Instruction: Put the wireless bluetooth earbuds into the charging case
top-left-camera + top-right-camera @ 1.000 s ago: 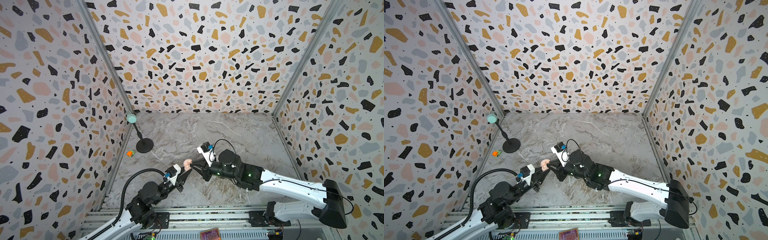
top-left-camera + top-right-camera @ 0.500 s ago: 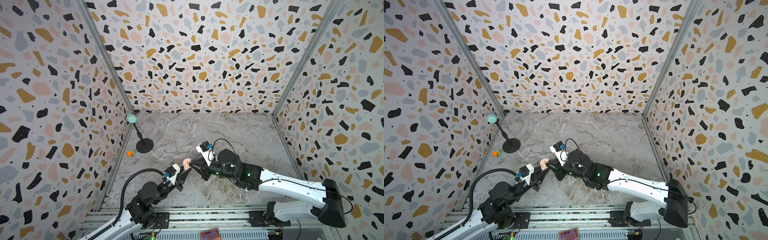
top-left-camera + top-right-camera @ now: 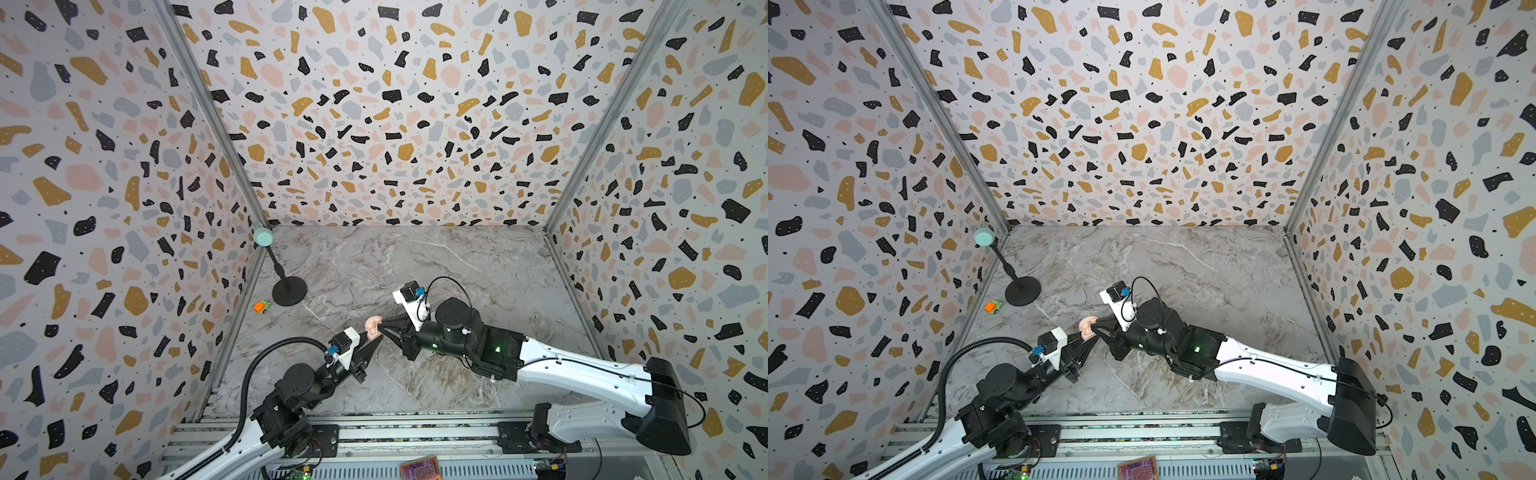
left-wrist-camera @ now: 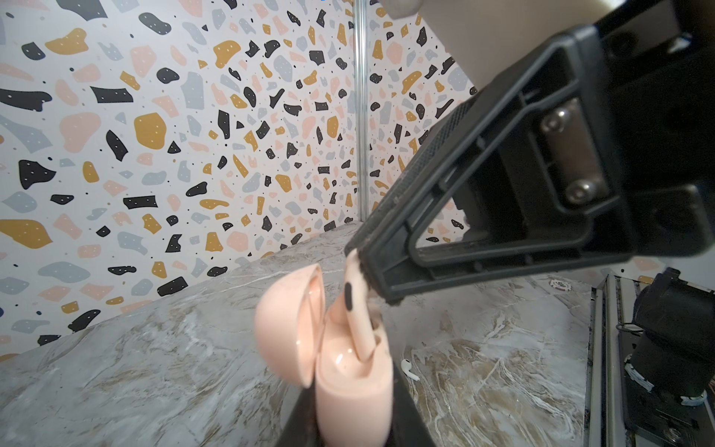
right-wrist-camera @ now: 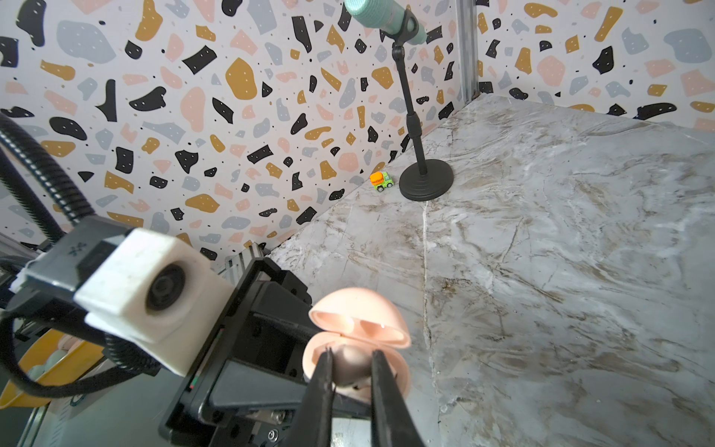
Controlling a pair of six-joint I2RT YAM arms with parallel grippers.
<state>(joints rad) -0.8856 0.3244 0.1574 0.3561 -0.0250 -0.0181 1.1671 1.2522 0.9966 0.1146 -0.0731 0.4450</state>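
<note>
I've got the left end effector (image 3: 372,337) clamped on the open case (image 4: 352,391); the right end effector (image 5: 351,354) pinches a pink earbud (image 4: 358,309), stem partway into its slot, not seated yet by my read. A white earbud (image 4: 409,367) lies loose on the worktop (image 4: 154,367) nearby, so that's left.

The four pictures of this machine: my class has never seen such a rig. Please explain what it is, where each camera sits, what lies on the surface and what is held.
These are two robot arms mounted at the near edge of a marble table, inside patterned walls. Two pictures look down from overhead; the other two come from a camera on each arm's wrist. The left end effector grips an open pink charging case. The right end effector pinches a pink earbud, its stem partly in the case. On the table are a white earbud, a toy car and a small microphone stand.
</note>
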